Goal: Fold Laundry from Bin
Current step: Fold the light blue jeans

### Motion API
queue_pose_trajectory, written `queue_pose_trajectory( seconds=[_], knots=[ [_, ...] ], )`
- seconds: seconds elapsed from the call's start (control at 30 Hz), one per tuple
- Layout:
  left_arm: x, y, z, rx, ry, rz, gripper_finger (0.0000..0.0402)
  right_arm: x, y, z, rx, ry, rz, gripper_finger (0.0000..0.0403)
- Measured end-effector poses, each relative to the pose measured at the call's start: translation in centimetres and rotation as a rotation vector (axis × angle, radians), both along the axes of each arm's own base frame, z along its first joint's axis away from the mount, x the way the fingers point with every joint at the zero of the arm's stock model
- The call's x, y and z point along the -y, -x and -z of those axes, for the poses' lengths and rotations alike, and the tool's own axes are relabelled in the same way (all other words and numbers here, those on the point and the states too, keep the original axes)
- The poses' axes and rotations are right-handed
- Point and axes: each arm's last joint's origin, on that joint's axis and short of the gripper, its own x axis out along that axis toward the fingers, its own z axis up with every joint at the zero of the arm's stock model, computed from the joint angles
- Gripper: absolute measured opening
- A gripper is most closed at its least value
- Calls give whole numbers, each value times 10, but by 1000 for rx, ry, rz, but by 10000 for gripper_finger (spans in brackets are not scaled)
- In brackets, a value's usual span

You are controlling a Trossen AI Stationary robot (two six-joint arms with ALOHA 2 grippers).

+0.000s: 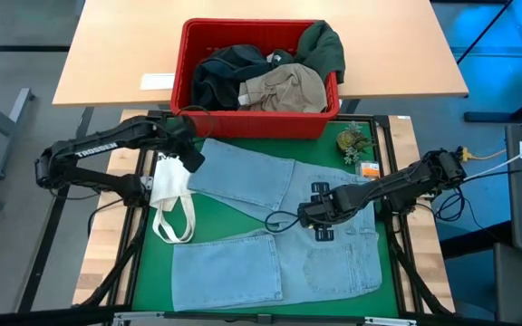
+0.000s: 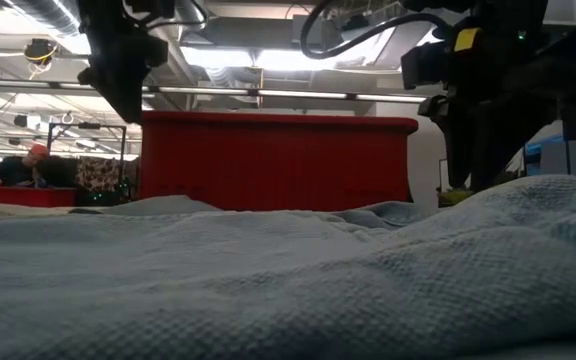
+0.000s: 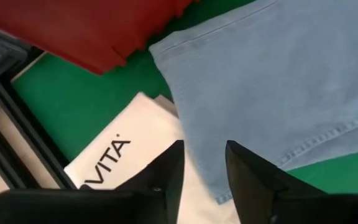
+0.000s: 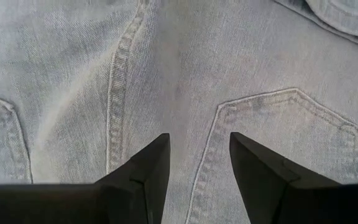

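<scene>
Light blue jeans (image 1: 279, 244) lie spread flat on the green mat (image 1: 152, 263), waist toward the right and both legs toward the left. The red bin (image 1: 181, 63) stands at the far edge, holding dark, khaki and dark green laundry (image 1: 284, 86). My left gripper (image 1: 191, 161) hangs open above the hem of the far leg (image 3: 241, 93), beside a white tote bag (image 1: 170, 195), with nothing between its fingers. My right gripper (image 4: 199, 138) is open above the jeans' seat, between the two back pockets. Both grippers point downward.
The white tote bag (image 3: 123, 149) lies on the mat's left side, partly under the far leg's hem. A small green plant (image 1: 353, 140) and a small orange item (image 1: 368, 167) sit at the mat's far right. A wooden table (image 1: 107, 54) lies behind the bin.
</scene>
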Motion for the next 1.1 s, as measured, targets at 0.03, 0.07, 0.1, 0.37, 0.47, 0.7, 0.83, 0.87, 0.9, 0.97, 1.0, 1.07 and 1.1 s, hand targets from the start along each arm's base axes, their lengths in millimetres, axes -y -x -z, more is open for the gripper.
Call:
queue_pose_trajectory(
  seconds=[0.03, 0.07, 0.1, 0.37, 0.47, 0.7, 0.83, 0.87, 0.9, 0.97, 1.0, 1.07, 1.1],
  knots=[
    [-3, 0, 1, -4, 6, -12, 124, 0, 0, 0, 0, -6, -1, 166],
    [-5, 0, 2, -8, 12, -24, 133, 0, 0, 0, 0, -8, -1, 166],
    [-8, 0, 3, -14, 16, -37, 142, 0, 0, 0, 0, -14, -2, 166],
    [-30, -5, 19, -88, 62, -139, 202, 0, 0, 0, 0, -15, -2, 166],
    [-40, -10, 29, -128, 88, -169, 204, 0, 0, 0, -1, -15, -2, 166],
    [-53, -17, 75, -69, 225, -154, 177, 0, 0, 0, -4, -14, -4, 166],
    [-53, -12, 101, -56, 230, -142, 159, 0, 0, 0, -6, -12, -18, 166],
    [-53, -11, 105, -46, 225, -143, 155, 0, 0, 0, -7, -11, -25, 166],
    [-53, -11, 109, -37, 219, -144, 151, 0, 0, 0, -6, -10, -27, 166],
    [-52, -8, 116, -35, 222, -147, 145, 0, 0, 0, -4, -10, -28, 166],
    [-52, -7, 119, -31, 220, -151, 142, 0, 0, 0, -4, -10, -28, 166],
    [-52, -7, 124, -15, 209, -153, 138, 0, 0, 0, -3, -10, -28, 166],
    [-52, -6, 125, -8, 204, -153, 136, 0, 0, 0, -3, -10, -28, 166]
  ],
)
